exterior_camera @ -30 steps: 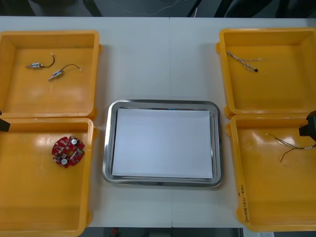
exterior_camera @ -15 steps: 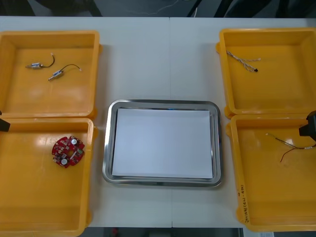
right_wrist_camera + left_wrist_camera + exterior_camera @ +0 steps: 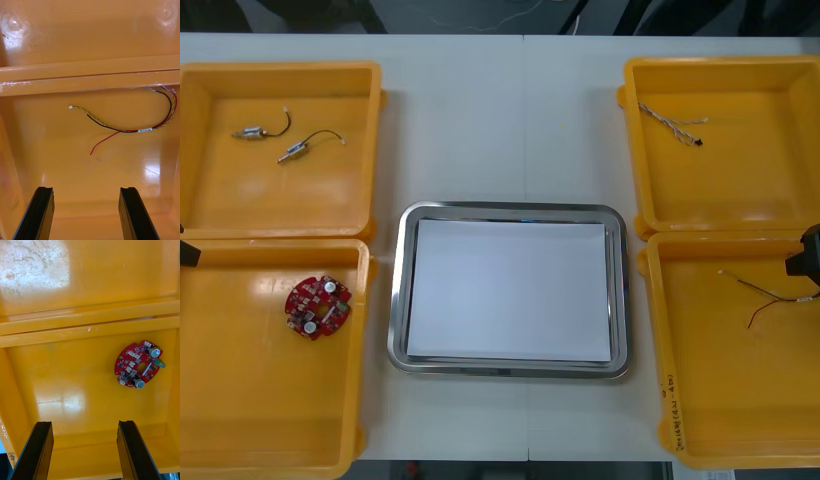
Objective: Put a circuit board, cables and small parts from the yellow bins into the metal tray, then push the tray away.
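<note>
Red circuit board beyond left tool, cable beyond right tool; both spread, empty.

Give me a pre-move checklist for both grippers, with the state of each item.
1. Left gripper open above the near left yellow bin: ok.
2. Round red circuit board lying free on that bin's floor: ok.
3. Board centred in the left gripper's opening: not ok, it sits off to one side.
4. Right gripper open above the near right yellow bin: ok.
5. Red and yellow cable loose, ahead of the right gripper: ok.
6. Shiny metal tray, white inside, holding nothing: ok.
</note>
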`<act>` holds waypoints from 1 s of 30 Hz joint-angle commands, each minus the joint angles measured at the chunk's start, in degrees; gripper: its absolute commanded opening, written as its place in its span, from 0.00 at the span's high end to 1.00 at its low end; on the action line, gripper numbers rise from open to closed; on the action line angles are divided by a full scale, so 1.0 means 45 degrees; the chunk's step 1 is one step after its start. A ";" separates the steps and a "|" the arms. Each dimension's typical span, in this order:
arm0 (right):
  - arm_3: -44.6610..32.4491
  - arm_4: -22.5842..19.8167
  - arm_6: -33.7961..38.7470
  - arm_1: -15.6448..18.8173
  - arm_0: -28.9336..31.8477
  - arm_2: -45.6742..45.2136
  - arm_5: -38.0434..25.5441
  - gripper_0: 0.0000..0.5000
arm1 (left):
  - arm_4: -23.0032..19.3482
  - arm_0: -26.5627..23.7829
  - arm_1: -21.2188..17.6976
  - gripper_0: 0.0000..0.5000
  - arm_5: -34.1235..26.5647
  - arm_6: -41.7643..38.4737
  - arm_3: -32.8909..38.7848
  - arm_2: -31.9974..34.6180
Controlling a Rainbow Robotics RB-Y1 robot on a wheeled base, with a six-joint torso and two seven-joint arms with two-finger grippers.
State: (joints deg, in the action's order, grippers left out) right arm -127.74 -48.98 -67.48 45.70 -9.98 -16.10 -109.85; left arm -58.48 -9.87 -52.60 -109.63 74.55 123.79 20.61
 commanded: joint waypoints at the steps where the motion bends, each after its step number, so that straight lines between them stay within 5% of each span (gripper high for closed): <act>1: -0.0070 -0.0053 0.0172 0.0508 0.0168 -0.0446 -0.0034 0.00 | 0.0045 0.0182 -0.0557 0.00 -0.0081 0.0309 0.0323 0.0361; 30: -0.0070 -0.0053 0.0172 0.0508 0.0168 -0.0446 -0.0034 0.00 | 0.0045 0.0182 -0.0557 0.00 -0.0081 0.0309 0.0323 0.0361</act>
State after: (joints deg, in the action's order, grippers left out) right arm -127.74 -48.98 -67.48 45.70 -9.98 -16.10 -109.85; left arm -58.48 -9.87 -52.60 -109.63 74.55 123.79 20.61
